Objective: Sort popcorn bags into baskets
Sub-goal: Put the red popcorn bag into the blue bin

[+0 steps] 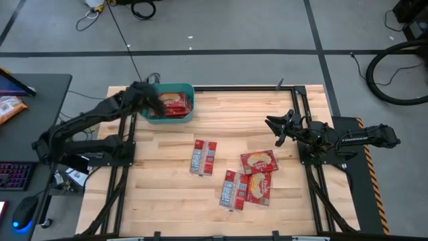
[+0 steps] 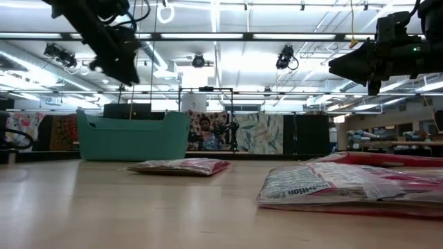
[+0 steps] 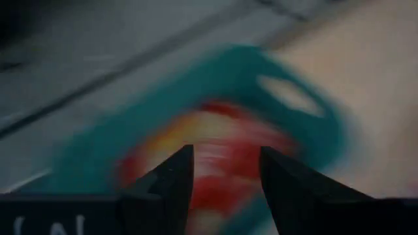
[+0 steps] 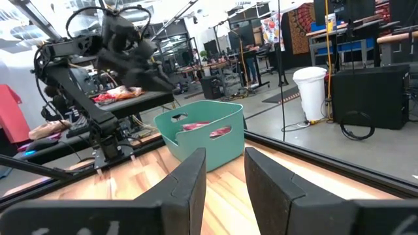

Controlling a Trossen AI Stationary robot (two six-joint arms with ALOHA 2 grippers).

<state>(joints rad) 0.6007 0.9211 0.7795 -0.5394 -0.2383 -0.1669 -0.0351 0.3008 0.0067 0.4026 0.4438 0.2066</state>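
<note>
A teal basket [image 1: 187, 100] stands at the table's far left and holds red popcorn bags [image 1: 175, 104]. Several more red popcorn bags lie flat on the wood: one mid-table and a cluster [image 1: 258, 162] [image 1: 249, 189] toward the right. My left gripper [image 1: 156, 107] hovers open above the basket; its wrist view, blurred, shows open fingers [image 3: 225, 153] over the red bags [image 3: 215, 140] in the tub. My right gripper [image 1: 275, 130] hangs open in the air at the table's right, above and beyond the cluster, pointing toward the basket [image 4: 202, 130].
An orange packet [image 1: 11, 107] lies on the dark desk left of the table, beside a keyboard and mouse. Black frame rails run along the table's edges. Bare wood lies between the basket and the loose bags. In the low view, bags [image 2: 180, 166] [image 2: 353, 183] lie in the foreground.
</note>
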